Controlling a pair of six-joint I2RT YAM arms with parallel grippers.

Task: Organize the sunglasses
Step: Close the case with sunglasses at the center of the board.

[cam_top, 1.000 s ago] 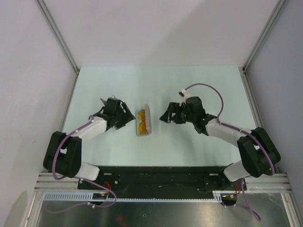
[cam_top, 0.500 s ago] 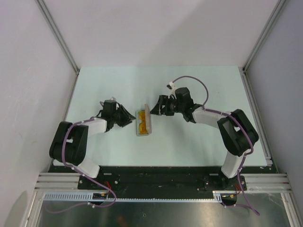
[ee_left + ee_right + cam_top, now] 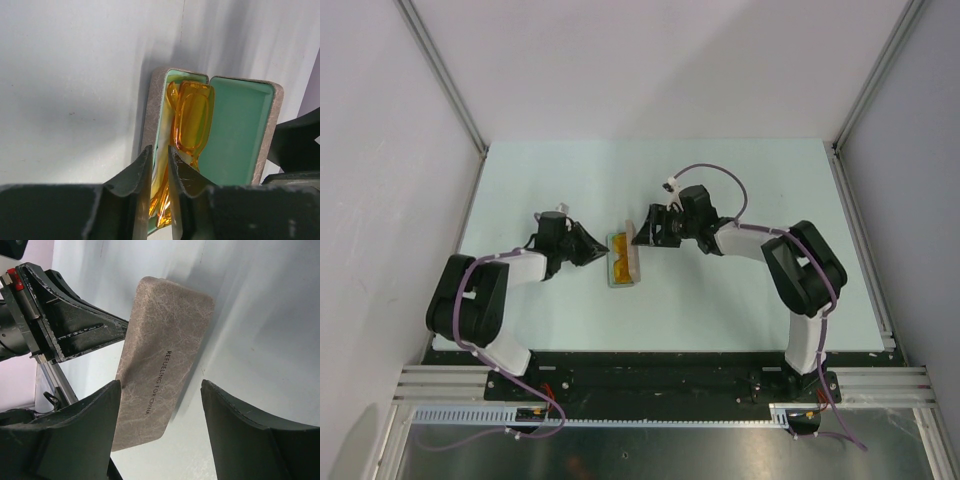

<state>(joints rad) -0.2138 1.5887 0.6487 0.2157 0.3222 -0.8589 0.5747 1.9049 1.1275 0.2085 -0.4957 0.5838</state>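
Observation:
The sunglasses (image 3: pixel 192 117), with yellow-orange lenses, lie folded in the open grey-beige case (image 3: pixel 265 135), which is lined in green. In the top view the sunglasses (image 3: pixel 620 262) show inside the case (image 3: pixel 624 281) at mid-table. My left gripper (image 3: pixel 160 160) has its jaws narrowly apart astride the case's left long wall, one finger outside and one inside, next to a yellow temple arm. In the top view my left gripper (image 3: pixel 597 250) is at the case's left side. My right gripper (image 3: pixel 161 410) stands open behind the raised lid (image 3: pixel 165 355), without touching it. From above my right gripper (image 3: pixel 642 233) is at the case's back right.
Pale walls and aluminium posts (image 3: pixel 450 85) close in the light green table (image 3: pixel 750 300) at the back and both sides. The black base rail (image 3: pixel 650 375) runs along the near edge. A purple cable (image 3: pixel 705 172) loops over the right arm.
My left gripper slid right onto the case's wall and its jaws narrowed. The right arm swung left up to the raised lid, its jaws closing slightly.

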